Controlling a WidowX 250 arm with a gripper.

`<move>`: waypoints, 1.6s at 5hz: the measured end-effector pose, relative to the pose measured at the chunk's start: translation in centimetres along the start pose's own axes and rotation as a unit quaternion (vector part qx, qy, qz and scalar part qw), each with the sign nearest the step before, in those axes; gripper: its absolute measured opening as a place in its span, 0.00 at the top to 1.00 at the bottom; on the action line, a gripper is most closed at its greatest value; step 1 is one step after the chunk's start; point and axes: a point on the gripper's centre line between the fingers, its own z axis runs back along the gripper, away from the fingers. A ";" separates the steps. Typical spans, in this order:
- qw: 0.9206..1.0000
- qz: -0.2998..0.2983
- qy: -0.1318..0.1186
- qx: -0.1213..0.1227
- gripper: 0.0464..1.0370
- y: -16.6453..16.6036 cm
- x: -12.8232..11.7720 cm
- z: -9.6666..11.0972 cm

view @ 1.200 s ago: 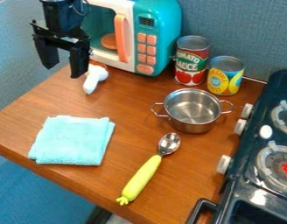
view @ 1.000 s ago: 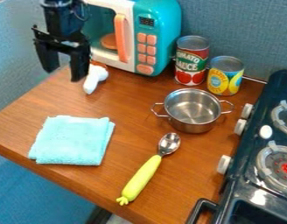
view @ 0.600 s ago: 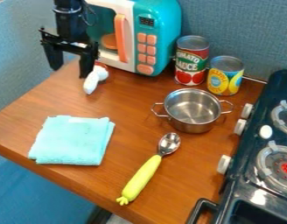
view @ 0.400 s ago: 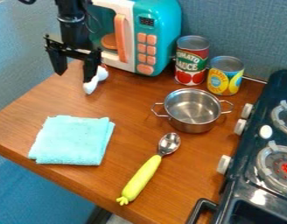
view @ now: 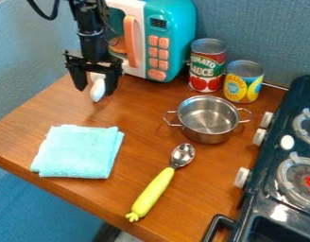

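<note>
Hanging with fingers spread about the white object (view: 97,90), the gripper (view: 94,90) seems at the lining-up step; next calls for careful centring, then closing.

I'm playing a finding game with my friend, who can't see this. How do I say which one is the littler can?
Start at the teal toy microwave at the back of the table. To its right is a tall red-and-green can, then the littler can, nearer the dark stove. It's shorter than its neighbour, with a yellow-and-blue label.
</note>
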 end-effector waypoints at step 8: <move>0.989 0.085 0.022 0.115 0.73 0.4 1.4 -2.7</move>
